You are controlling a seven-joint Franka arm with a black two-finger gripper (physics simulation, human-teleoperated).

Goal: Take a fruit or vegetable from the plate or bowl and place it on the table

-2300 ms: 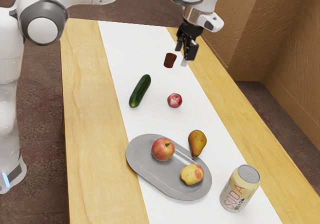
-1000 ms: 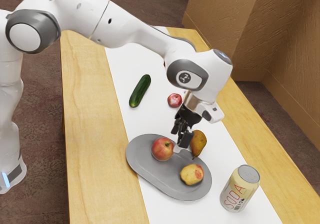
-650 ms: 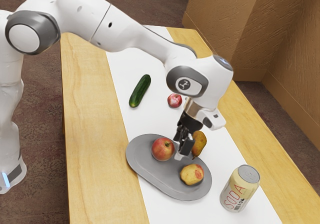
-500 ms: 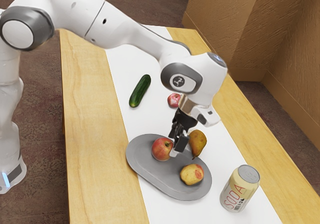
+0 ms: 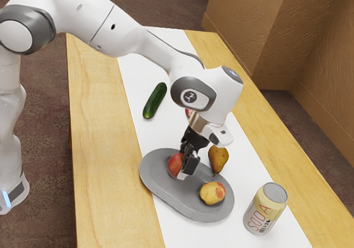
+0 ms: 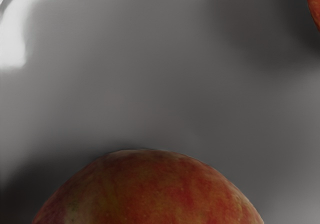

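Observation:
My gripper (image 5: 183, 166) is low over the grey oval plate (image 5: 157, 182), its open fingers on either side of the red apple (image 5: 174, 164). The near finger hides part of that apple, and firm contact from both sides cannot be made out. In the wrist view the apple (image 6: 150, 189) lies just under the hand, with the plate (image 6: 145, 89) behind it. A yellow-red fruit (image 5: 212, 193) rests on the same plate, closer to the soda can.
A brown pear (image 5: 218, 158) lies beside the plate, with a soda can (image 5: 265, 209) further toward the exterior view's lower right. A cucumber (image 5: 155, 100) and a small, mostly hidden red fruit (image 5: 188, 114) lie beyond the plate.
From above the far end of the table, my gripper has come over the plate, then shifted toward the exterior view's left and down around the apple. The fruits have stayed put.

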